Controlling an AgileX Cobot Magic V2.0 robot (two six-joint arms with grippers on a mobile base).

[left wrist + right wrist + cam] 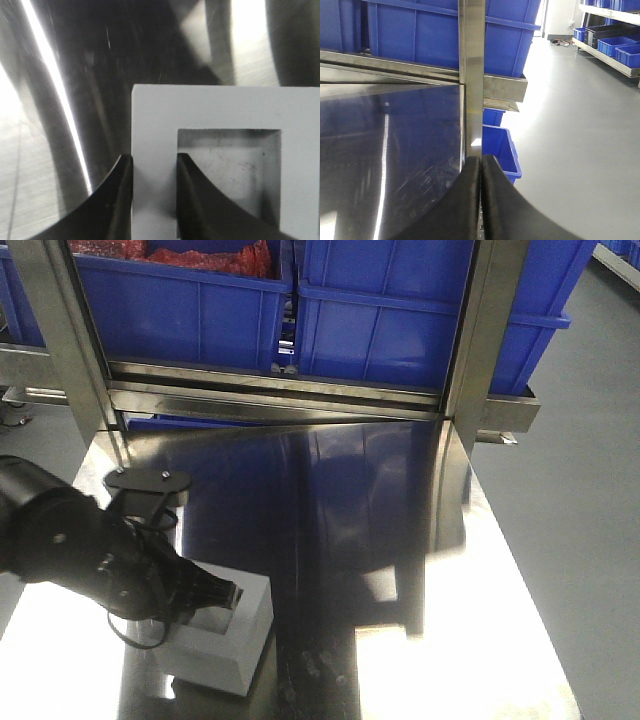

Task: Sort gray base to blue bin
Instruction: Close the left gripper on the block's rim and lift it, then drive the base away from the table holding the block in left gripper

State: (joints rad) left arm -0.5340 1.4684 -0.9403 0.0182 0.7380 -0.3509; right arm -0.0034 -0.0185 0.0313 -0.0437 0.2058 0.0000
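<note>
From the front, the gray base is held above the steel counter at about 7 o'clock. The left gripper pinches one wall of it — one finger outside, one inside the pocket. The right gripper is pressed together, holding nothing. The blue bin stands on the rack at 12 o'clock — well apart.

The gray base is held above the table.

One gray base above one steel bench; two large blue bins on the one far rack, left bin and right bin; one lower blue bin beside the bench's right edge; two grippers, left gripper and right gripper.
</note>
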